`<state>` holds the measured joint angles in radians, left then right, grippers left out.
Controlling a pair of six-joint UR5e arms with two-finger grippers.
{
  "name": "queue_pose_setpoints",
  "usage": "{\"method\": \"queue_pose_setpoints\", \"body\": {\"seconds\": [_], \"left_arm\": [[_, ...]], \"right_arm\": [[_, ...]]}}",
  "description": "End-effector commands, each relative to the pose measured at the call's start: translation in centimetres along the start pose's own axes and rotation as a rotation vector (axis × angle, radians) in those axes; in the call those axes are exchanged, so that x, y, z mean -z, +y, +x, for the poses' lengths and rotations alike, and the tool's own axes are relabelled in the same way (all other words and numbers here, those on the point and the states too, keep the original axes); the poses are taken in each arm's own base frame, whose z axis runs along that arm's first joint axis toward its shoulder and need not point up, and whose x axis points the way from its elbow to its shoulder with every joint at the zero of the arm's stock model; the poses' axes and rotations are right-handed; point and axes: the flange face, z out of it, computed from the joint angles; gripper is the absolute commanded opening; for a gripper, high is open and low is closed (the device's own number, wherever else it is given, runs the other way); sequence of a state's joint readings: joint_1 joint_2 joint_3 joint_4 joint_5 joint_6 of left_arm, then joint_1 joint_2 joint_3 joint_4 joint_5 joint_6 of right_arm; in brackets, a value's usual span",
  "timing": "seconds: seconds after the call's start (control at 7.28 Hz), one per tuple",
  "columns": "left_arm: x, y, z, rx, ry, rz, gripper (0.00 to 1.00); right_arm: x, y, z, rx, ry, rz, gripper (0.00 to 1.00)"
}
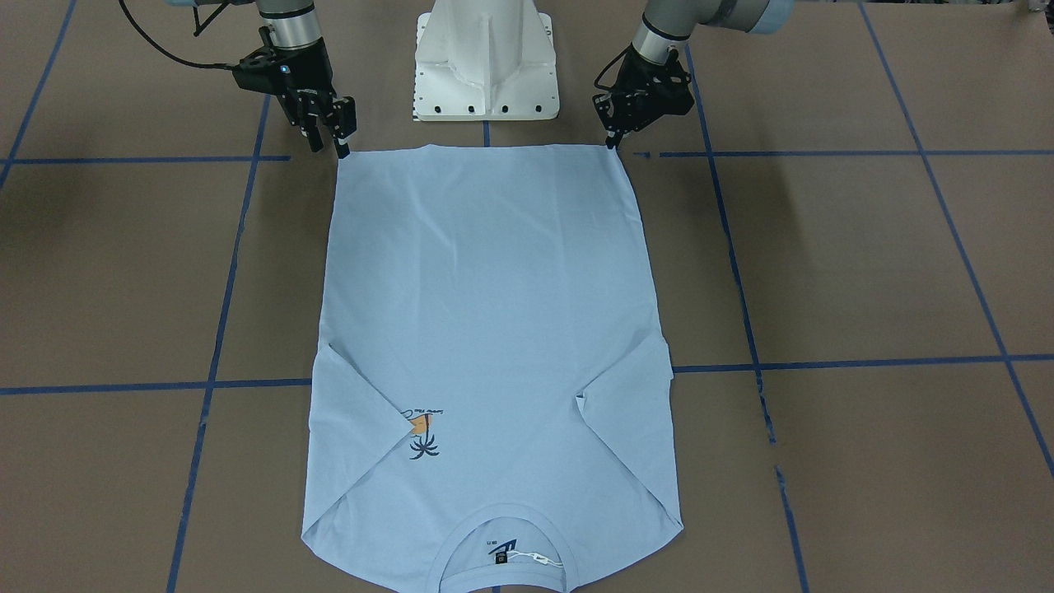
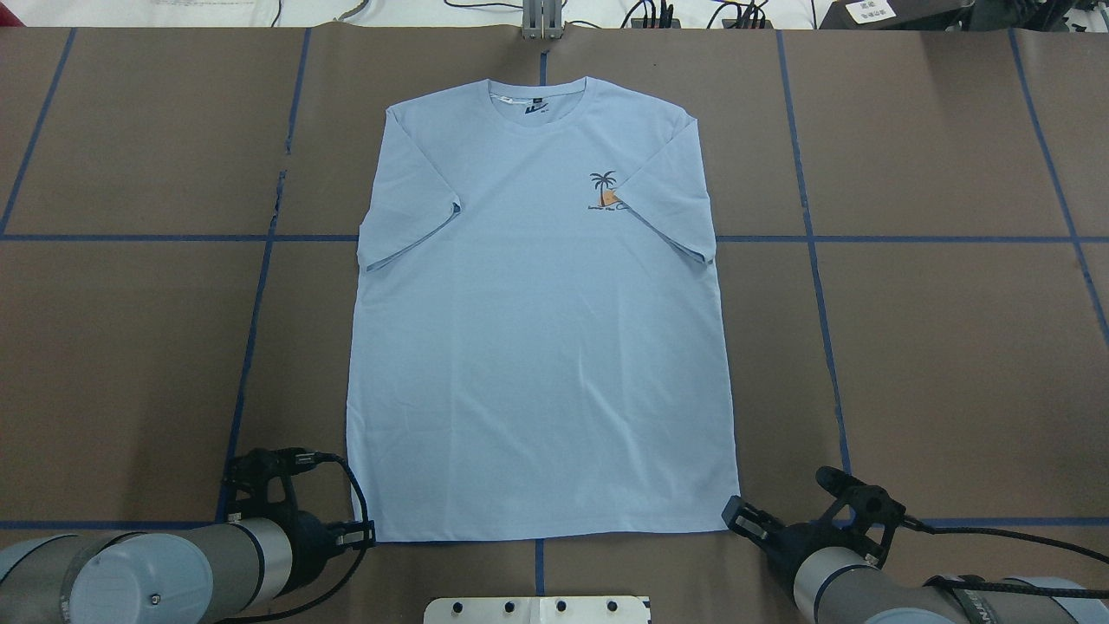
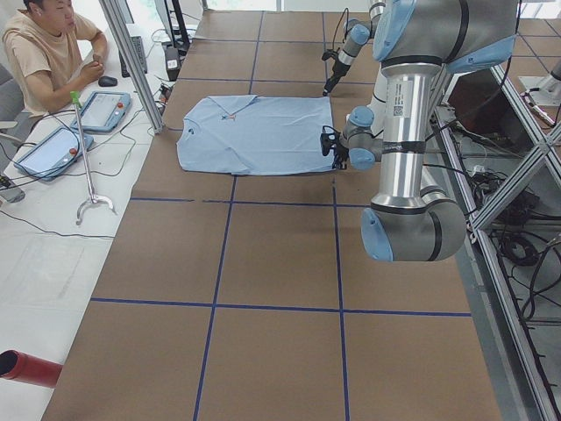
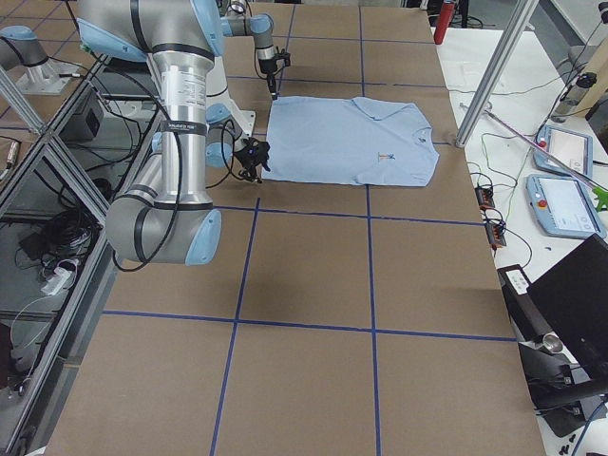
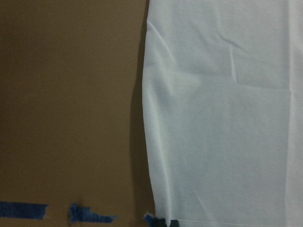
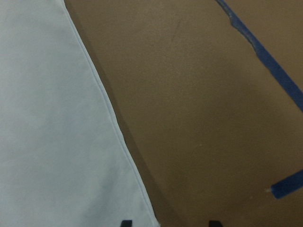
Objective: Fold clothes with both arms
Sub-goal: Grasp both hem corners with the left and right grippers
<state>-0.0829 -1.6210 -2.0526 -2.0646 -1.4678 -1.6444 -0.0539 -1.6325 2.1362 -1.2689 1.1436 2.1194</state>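
Brown table [image 2: 130,347], crossed with blue tape [image 2: 251,347], carries everything I have to work with. Furthest left, my left claw [image 2: 362,537] sits low at the near left corner of the shirt [image 2: 537,347]. Its wrist camera shows only a dark tip at the bottom edge, but that claw is pinched shut. The shirt lies flat and front up in the middle of the table, collar away from me, hem along my side, and both sleeves [image 2: 411,208] are turned in over the chest. One of them laps the edge of the small print [image 2: 606,192]. Furthest right, my right claw [image 2: 736,518] is at the other hem corner, jaws apart. Its two fingertips [image 6: 125,223] sit on either side of the shirt's side edge and grip nothing yet. I judge the corner pinch comes next, and it is where things could slip. The cloth is thin, so a shallow bite may catch only the top layer and leave the back on the table. If one claw catches and the other misses, the hem will rise crooked and the fold will skew. A fingertip dragging on the table could push the corner into a wrinkle, and a quick lift could flip the tucked sleeves open.
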Motion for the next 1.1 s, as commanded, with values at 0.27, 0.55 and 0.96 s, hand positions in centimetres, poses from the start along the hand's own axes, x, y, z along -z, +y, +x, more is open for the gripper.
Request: {"method": "queue_pose_setpoints", "body": {"seconds": [0.27, 0.55, 0.96], "left_arm": [[-0.1, 0.0, 0.0, 0.000, 0.000, -0.003, 0.00], [0.0, 0.0, 0.0, 0.000, 0.002, -0.002, 0.00], [0.0, 0.0, 0.0, 0.000, 0.002, 0.000, 0.00]], "right_arm": [[-0.4, 2.0, -0.3, 0.016, -0.002, -0.010, 0.59], [-0.7, 2.3, -0.4, 0.025, -0.002, -0.010, 0.58], [-0.7, 1.6, -0.7, 0.019, -0.005, 0.000, 0.18]]}}
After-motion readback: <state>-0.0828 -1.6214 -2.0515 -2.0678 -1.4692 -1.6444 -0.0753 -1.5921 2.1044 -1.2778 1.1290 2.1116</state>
